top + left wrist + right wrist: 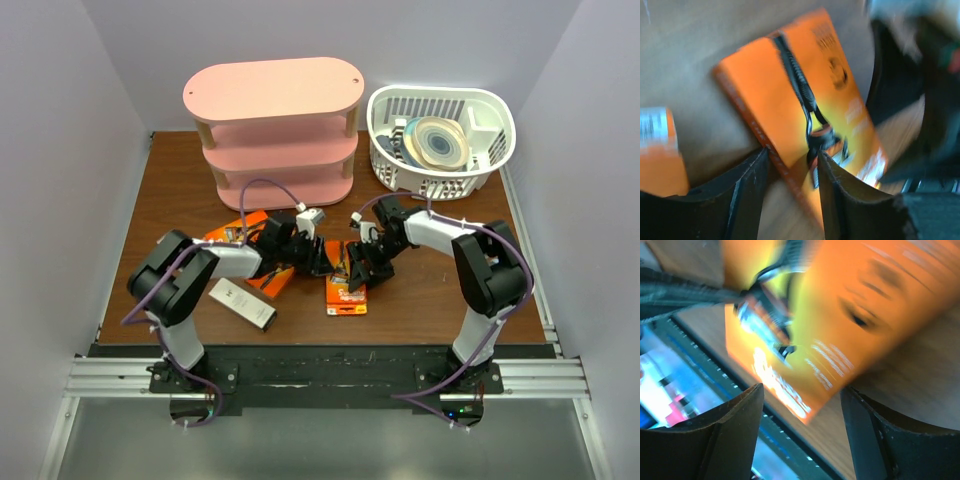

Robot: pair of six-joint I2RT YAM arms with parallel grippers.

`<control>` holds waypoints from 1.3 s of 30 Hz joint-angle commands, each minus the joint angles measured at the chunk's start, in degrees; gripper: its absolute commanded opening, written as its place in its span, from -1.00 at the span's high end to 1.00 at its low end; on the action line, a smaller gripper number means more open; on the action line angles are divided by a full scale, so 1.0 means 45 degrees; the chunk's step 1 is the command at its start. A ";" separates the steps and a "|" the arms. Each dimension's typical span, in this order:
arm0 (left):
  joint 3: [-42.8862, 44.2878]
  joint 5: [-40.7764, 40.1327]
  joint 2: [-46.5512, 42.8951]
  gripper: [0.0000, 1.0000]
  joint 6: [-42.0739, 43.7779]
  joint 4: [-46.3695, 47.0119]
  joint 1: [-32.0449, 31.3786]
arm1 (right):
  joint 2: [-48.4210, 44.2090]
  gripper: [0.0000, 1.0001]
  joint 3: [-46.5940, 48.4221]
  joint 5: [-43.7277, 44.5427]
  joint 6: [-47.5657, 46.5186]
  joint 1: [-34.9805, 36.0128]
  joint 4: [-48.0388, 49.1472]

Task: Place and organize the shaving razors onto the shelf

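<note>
1. Top external view is showing one orange razor pack (347,297) lying flat on the brown table (430,300). Its long axis is running near to far, and the left gripper (318,258) and the right gripper (356,268) are both crowding over its far end.
2. Neither arm is looking clearly nearer. The left one is leaning in from the left and the right one from the right, with the two tools almost touching.
3. In the left wrist view the left tool's fingers (742,200) are standing apart. The pack's lower end is showing in the gap between them, with no clamp visible.
4. In the right wrist view the fingers (727,437) are standing wide apart, with the pack lying just ahead of them and not gripped.
5. The pack is reading as thin, glossy card with crisp edges, printed with a black razor. Sitting so low, it is probably calling for an edge pinch.
6. The pink shelf (272,88), with smooth oval boards on pale posts, is standing well beyond the pack, far and leftward, with no razors showing on it. The other orange packs (272,283) and a whitish-grey box (243,304) are lying beside the left arm.
</note>
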 commanded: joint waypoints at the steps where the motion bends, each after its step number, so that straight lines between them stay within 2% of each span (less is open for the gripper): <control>1: 0.1825 -0.0275 0.0917 0.01 -0.0527 0.0919 -0.0019 | 0.0106 -0.34 -0.0619 0.0214 0.0355 0.0291 0.1037; 4: 0.2101 -0.0452 0.0666 -0.05 -0.0760 -0.0131 0.0098 | 0.0182 -0.34 -0.0366 0.0722 0.0277 0.0174 0.1018; 12: -0.1490 -0.1099 -0.3357 -0.39 -0.1894 -0.1894 0.0606 | 0.1354 -0.22 0.0787 0.0880 0.0647 -0.1055 0.0764; 17: -0.3247 -0.0044 -0.3614 -0.36 -0.2186 -0.0766 0.0626 | 0.1823 -0.22 0.1119 0.0178 0.1019 -0.1076 0.1037; 25: -0.3621 0.0386 -0.2598 -0.21 -0.2733 0.0486 0.0568 | 0.1805 -0.21 0.0886 -0.0097 0.1527 -0.1076 0.1388; 28: -0.3816 0.0660 -0.2383 -0.06 -0.2987 0.1073 0.0314 | 0.1687 -0.22 0.0535 -0.0214 0.1741 -0.1076 0.1680; 29: -0.3894 0.0680 -0.2325 0.05 -0.3142 0.1113 0.0236 | 0.1648 -0.22 0.0456 -0.0292 0.1819 -0.1096 0.1779; 31: -0.4186 0.0680 -0.2324 0.12 -0.3397 0.1327 -0.0018 | 0.1590 -0.22 0.0261 -0.0429 0.2015 -0.1096 0.2013; 34: -0.4169 0.0349 -0.2344 0.09 -0.3476 0.0919 -0.0077 | 0.1512 -0.23 -0.0012 -0.0683 0.2054 -0.1096 0.2208; 36: -0.4149 0.0425 -0.2207 0.14 -0.3359 0.1188 -0.0077 | 0.1492 -0.23 -0.0227 -0.0761 0.2151 -0.1096 0.2267; 37: -0.4169 0.0484 -0.2169 0.19 -0.3397 0.1384 -0.0077 | 0.1511 -0.23 -0.0480 -0.0877 0.2249 -0.1096 0.2442; 39: -0.4072 0.0621 -0.2129 0.53 -0.3573 0.1814 -0.0077 | 0.1376 -0.27 -0.0638 -0.0878 0.2424 -0.1096 0.2541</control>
